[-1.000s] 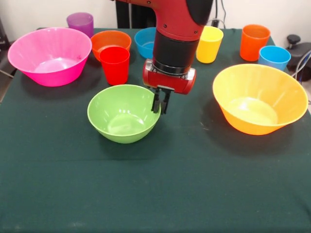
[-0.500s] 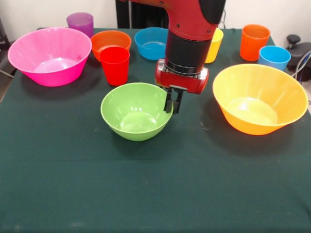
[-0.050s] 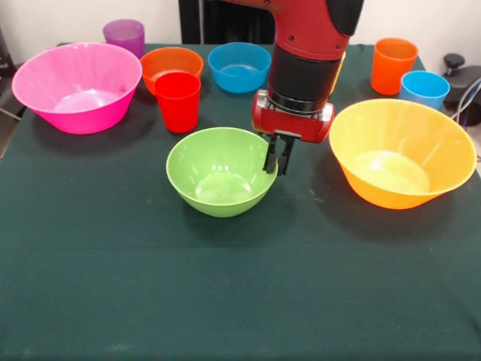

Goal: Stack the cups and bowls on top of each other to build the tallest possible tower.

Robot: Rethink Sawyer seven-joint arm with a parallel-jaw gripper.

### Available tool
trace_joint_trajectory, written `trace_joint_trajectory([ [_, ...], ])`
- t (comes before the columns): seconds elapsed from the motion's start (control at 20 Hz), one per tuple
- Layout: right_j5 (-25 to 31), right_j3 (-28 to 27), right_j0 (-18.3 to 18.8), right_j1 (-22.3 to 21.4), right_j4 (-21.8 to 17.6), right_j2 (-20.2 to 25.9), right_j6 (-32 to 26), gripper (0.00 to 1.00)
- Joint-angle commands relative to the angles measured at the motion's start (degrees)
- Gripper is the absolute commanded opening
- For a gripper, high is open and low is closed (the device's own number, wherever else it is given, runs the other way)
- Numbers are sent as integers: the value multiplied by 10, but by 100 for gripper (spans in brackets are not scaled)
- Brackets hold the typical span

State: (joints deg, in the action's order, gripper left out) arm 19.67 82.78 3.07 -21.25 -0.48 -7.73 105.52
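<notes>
A: Front view, starting from the glossy lime green plastic bowl (image 3: 222,171). Where does it sit?

B: Upright on the dark green tablecloth (image 3: 240,301), about mid-table. The black gripper (image 3: 277,156) on the red and black arm (image 3: 308,53) has its fingers pinched on that bowl's right rim, one inside the wall and one outside.

A: What is left of the green bowl?

B: A smooth red plastic tumbler (image 3: 178,101) just behind its left edge. Farther left stands the large glossy pink bowl (image 3: 77,86), with a purple tumbler (image 3: 124,35) behind that.

A: And behind the green bowl?

B: A small orange bowl (image 3: 170,64) touching the red tumbler from behind, and a small blue bowl (image 3: 239,66) beside it.

A: To its right?

B: The large yellow-orange bowl (image 3: 402,153), apart from the green one. Behind it stand an orange tumbler (image 3: 393,65) and a light blue tumbler (image 3: 424,89). Nothing is stacked.
</notes>
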Motion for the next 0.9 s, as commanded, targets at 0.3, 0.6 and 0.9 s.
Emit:
trace_joint_trajectory([
  [0.3, -34, 40, -10, 45, 12, 42, 101, 0],
  [0.6, -45, 43, -1, 48, 7, 48, 92, 0],
  [0.9, -47, 44, 2, 48, 4, 49, 86, 0],
])
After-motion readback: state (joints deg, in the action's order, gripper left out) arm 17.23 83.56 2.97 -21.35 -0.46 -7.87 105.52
